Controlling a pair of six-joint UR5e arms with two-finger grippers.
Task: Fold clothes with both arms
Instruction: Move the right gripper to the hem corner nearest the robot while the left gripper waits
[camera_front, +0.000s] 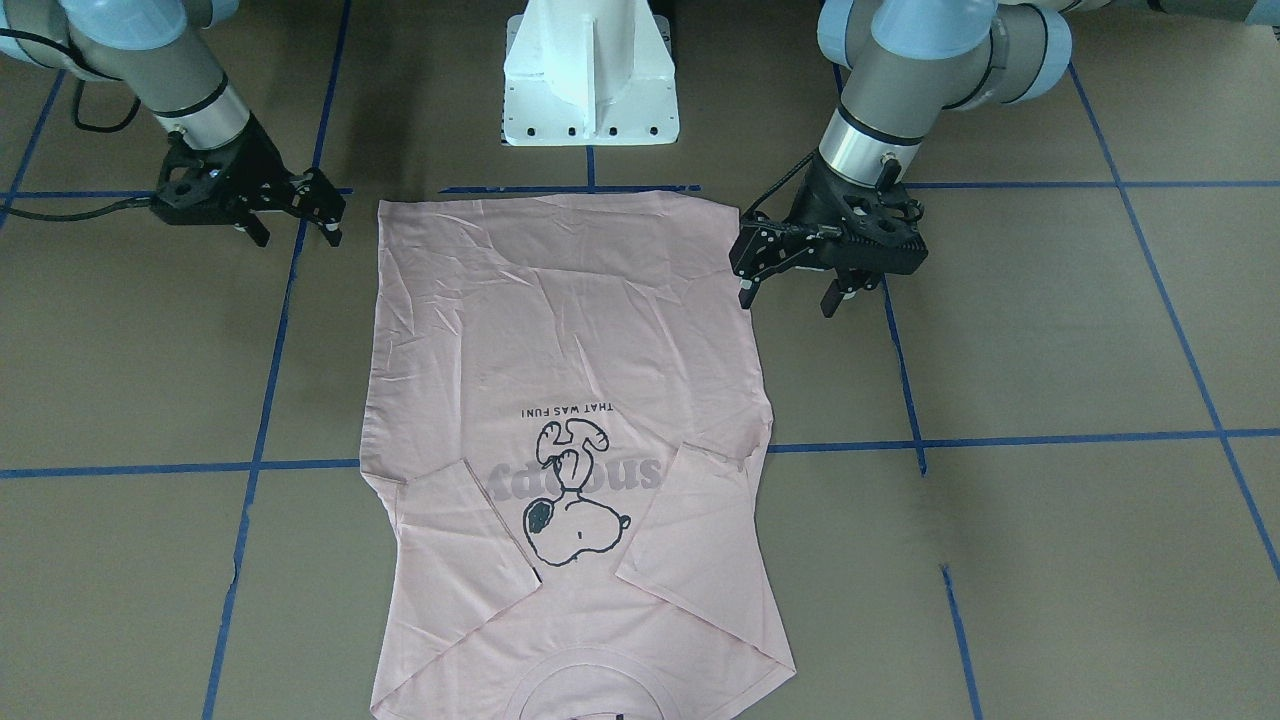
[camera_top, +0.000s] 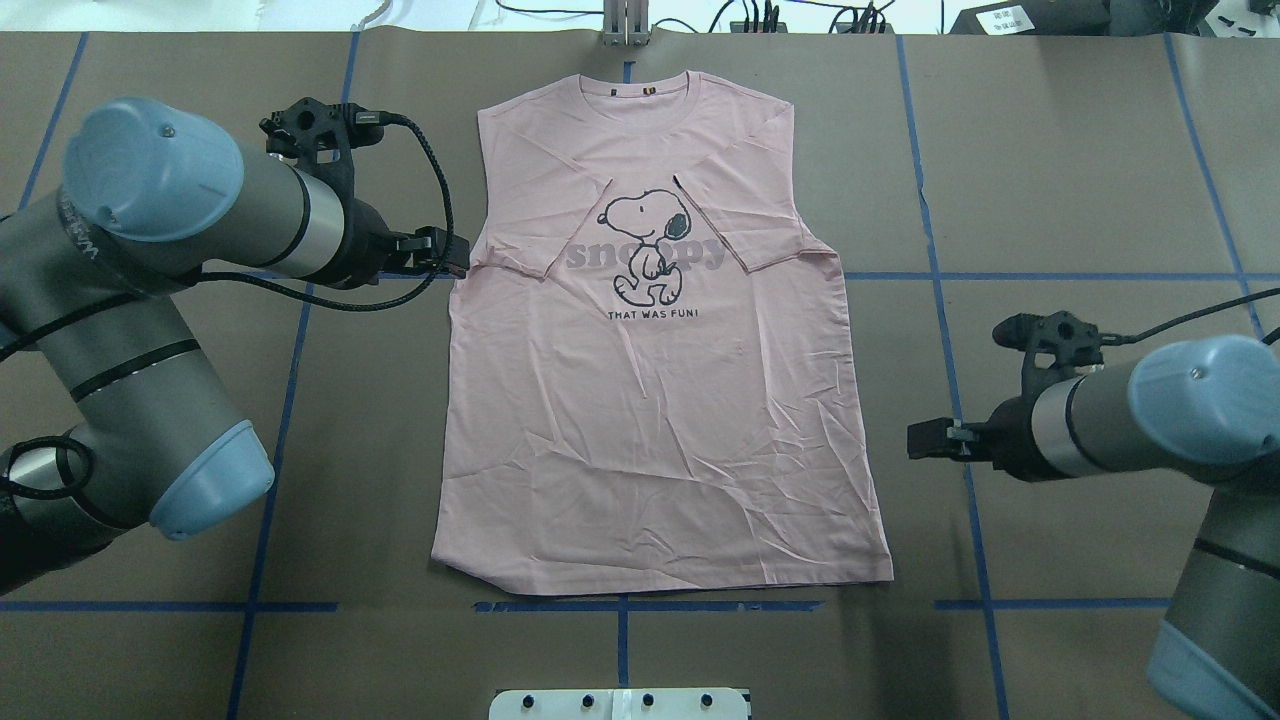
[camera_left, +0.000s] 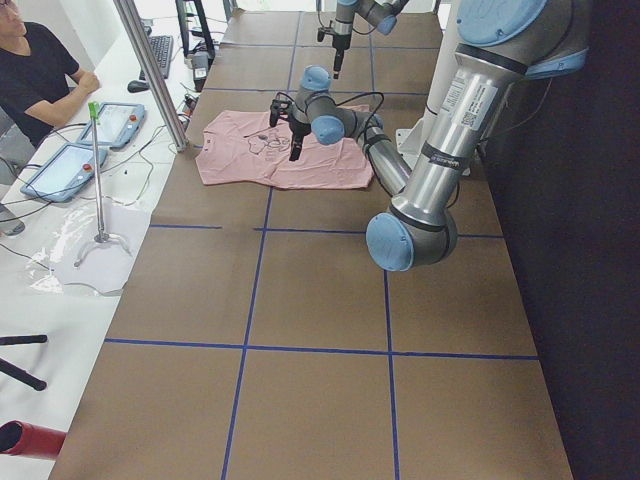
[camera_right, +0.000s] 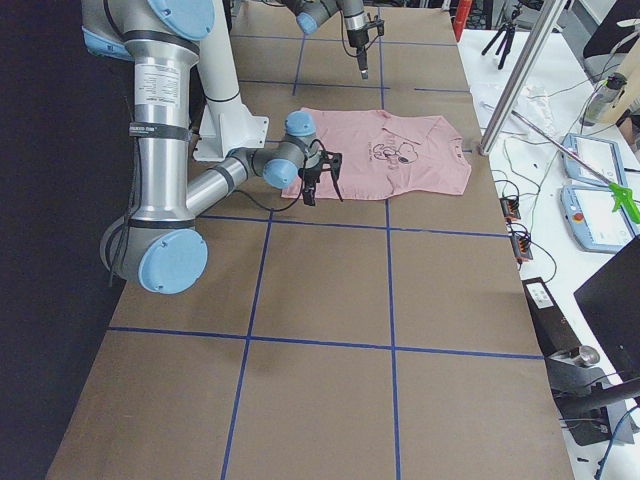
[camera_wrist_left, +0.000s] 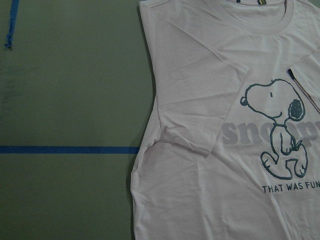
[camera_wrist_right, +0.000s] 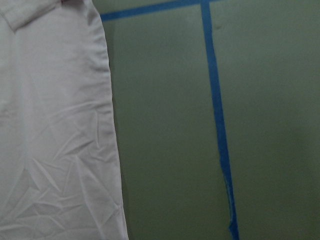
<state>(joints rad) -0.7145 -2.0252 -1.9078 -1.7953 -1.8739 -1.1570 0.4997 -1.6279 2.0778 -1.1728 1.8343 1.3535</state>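
Wrinkled pink T-shirt (camera_top: 660, 430) lies flat on blue-taped brown table (camera_top: 1080, 180); left gripper (camera_front: 787, 298) and right gripper (camera_front: 297, 238) flank it, jaws apart.

Overhead and front views face each other over the T-shirt (camera_top: 650, 420) — wrist cameras close above its edges.

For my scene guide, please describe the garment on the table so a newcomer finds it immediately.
On the brown table with blue tape lines, before the white pedestal base, lies a pale pink T-shirt. Only it bears a Snoopy cartoon.
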